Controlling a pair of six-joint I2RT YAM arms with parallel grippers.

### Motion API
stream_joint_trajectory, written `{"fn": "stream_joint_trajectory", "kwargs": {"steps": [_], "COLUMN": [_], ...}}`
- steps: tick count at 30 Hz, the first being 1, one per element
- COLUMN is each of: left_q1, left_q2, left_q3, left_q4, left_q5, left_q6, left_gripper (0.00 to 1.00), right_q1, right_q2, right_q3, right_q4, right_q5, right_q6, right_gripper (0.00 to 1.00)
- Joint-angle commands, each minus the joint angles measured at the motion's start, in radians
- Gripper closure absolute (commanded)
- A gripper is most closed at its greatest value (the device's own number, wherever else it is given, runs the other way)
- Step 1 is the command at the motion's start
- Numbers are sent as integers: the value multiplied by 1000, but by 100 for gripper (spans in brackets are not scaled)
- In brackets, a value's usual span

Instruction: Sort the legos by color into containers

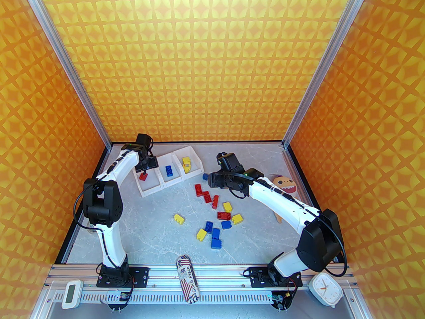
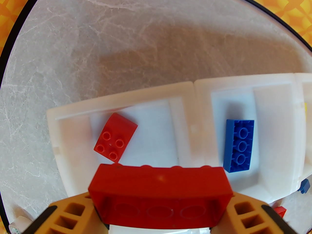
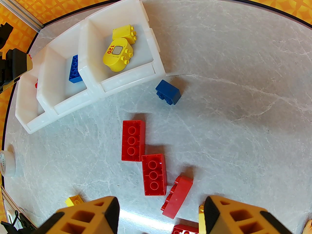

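Observation:
The containers [image 1: 151, 191] form a white row of three bins at the back left. My left gripper [image 2: 159, 203] hangs over the left bin [image 2: 73, 130], shut on a long red lego [image 2: 160, 186]. A small red lego [image 2: 114, 136] lies in that bin. The middle bin holds a blue lego [image 2: 238, 146], and the right bin [image 3: 126, 78] holds two yellow legos [image 3: 118, 53]. My right gripper [image 3: 160, 211] is open above red legos [image 3: 132, 140] on the table, with a blue lego [image 3: 168, 91] just beyond. Loose red, yellow and blue legos [image 1: 215, 238] lie mid-table.
An orange plush monster [image 1: 285, 184] sits at the right, partly behind my right arm. A tape roll [image 3: 7, 163] lies at the table's left edge. A patterned roll [image 1: 187, 277], a white timer [image 1: 72, 292] and a clock [image 1: 323, 289] rest on the near rail.

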Motion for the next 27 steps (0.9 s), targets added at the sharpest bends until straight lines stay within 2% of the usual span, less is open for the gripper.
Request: {"fn": "stream_joint_trajectory", "kwargs": {"steps": [1,7,15,22,27], "left_q1": [17,21,24,18,-15], "left_q2": [22,44,24,-29,-151], "left_q3": [23,48,63,45,-68], "left_q4": [-15,-27,-32,-57,-34], "left_q5": [-8,-7,-7,3,4], "left_q6": [28,49,58,56,44], "left_gripper": [53,36,21,20,21], "right_q1": [2,3,2,2,2], "right_q2": [-20,-9,3,10,1], "right_q3": [-8,4,4,-2,-31], "right_q4": [-5,-7,-7,-6,0], "right_q5": [11,11,11,13,13], "right_q6": [3,1,2,1,-12], "right_gripper": [38,38,38,38,38]}}
